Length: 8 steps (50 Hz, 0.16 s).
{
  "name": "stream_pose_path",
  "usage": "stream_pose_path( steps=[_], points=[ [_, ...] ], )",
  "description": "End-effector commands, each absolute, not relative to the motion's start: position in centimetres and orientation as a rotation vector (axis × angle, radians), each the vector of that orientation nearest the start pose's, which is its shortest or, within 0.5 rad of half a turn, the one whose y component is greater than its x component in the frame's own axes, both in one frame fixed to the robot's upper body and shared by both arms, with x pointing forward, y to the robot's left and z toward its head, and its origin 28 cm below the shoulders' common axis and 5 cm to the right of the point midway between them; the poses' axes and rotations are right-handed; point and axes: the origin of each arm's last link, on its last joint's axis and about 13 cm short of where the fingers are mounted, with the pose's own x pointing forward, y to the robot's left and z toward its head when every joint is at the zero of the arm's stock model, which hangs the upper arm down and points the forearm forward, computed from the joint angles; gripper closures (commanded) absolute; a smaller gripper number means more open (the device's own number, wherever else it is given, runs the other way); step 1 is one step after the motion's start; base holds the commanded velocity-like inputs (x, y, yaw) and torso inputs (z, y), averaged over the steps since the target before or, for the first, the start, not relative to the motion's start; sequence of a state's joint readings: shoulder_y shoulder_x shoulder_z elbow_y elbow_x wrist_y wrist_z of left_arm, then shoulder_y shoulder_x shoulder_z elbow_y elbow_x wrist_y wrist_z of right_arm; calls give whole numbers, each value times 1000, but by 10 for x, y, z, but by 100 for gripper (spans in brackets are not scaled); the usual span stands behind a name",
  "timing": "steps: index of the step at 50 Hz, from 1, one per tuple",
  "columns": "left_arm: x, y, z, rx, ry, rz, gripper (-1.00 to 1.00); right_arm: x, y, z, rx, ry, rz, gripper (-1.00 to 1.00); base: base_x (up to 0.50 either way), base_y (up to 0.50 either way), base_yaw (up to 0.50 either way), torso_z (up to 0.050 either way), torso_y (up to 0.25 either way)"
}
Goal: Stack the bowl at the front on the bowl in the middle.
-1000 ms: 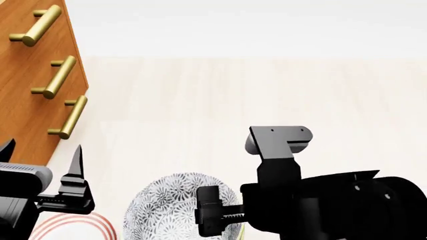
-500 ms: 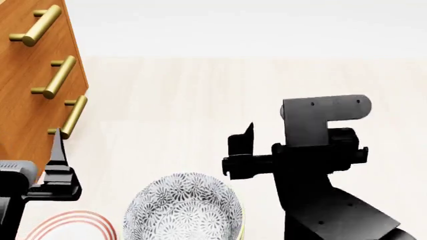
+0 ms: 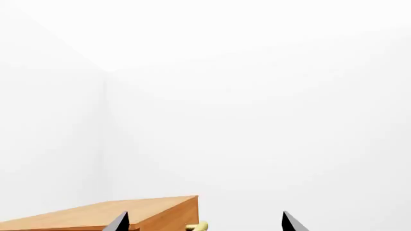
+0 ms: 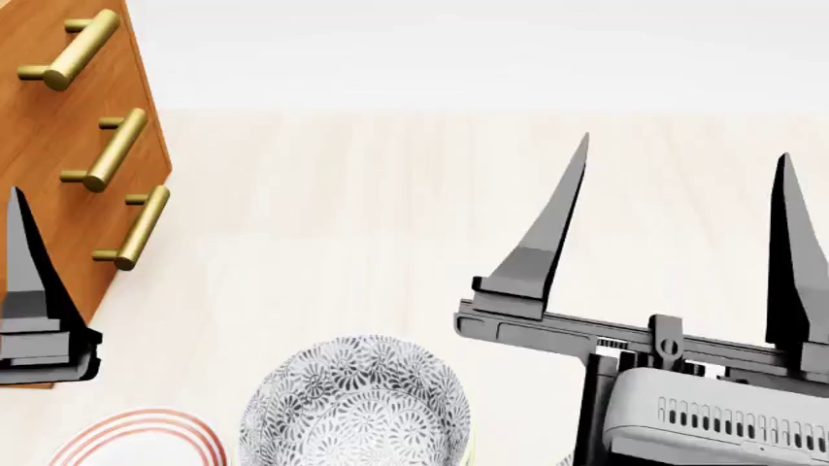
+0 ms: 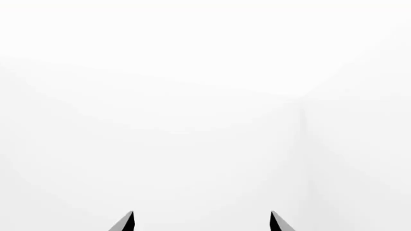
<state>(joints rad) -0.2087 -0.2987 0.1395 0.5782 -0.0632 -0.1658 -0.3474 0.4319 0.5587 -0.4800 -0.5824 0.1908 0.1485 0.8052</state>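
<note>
A bowl with a grey floral pattern [image 4: 356, 403] sits on the pale table at the bottom of the head view. A white bowl with red rings [image 4: 130, 437] lies left of it, cut off by the frame edge. I cannot tell which of them is the front bowl and which the middle one. My right gripper [image 4: 684, 148] is raised to the right of the patterned bowl, open and empty, with its fingers pointing away from me. One finger [image 4: 19, 262] of my left gripper shows at the left edge. In the left wrist view the left gripper [image 3: 204, 224] is open and empty.
A wooden cabinet [image 4: 52, 194] with brass bar handles [image 4: 116, 150] stands at the left, close behind my left finger. The cabinet's top [image 3: 109, 211] also shows in the left wrist view. The right wrist view holds only white walls beyond the right gripper [image 5: 201, 221].
My right gripper has swung up from beside the patterned bowl and now points away, fingers wide apart. The left gripper has risen and moved left. The bowls have not moved.
</note>
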Motion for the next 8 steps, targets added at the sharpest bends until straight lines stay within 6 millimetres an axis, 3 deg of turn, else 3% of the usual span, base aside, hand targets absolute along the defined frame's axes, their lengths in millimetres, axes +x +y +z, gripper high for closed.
stream_pose_path(
  steps=[1, 8],
  points=[
    [222, 223, 170, 124, -666, 134, -100, 222, -94, 189, -98, -834, -206, -100, 0, 0, 0, 0, 0],
    [225, 223, 167, 125, -659, 134, -100, 225, -95, 187, -97, -818, -205, -100, 0, 0, 0, 0, 0]
  ],
)
